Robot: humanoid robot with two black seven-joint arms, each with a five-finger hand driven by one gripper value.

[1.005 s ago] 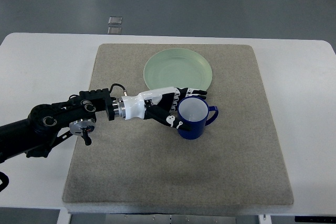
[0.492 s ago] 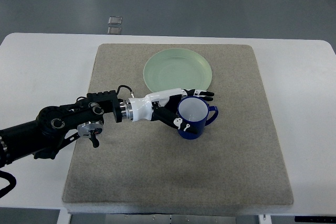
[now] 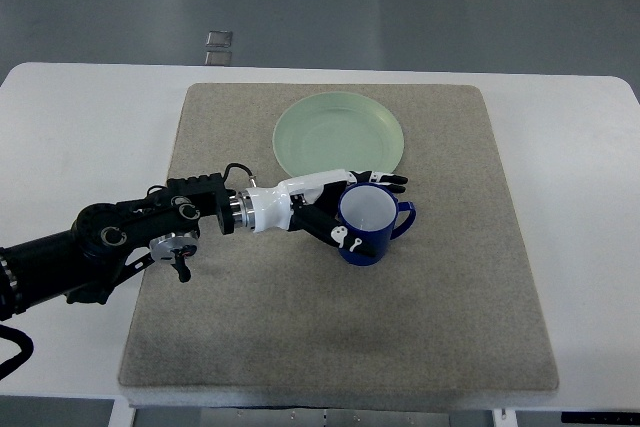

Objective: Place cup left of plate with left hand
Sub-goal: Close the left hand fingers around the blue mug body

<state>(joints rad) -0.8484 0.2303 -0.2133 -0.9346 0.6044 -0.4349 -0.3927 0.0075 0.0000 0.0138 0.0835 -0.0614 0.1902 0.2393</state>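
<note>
While the left hand (image 3: 335,209) wraps its fingers (image 3: 385,179) around the blue mug (image 3: 368,225), mug upright on the grey mat (image 3: 340,317), just below the pale green plate (image 3: 339,134), white bench (image 3: 80,117) beneath

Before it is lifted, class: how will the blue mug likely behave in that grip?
The blue mug looks rigid and glossy, so it may slip against the left robot hand. It stands upright and empty, probably stable yet light. Its handle points away from the fingers, so it could swivel.

A black jointed arm (image 3: 110,242) with a silver wrist ring carries a white-and-black fingered left hand (image 3: 325,205).
</note>
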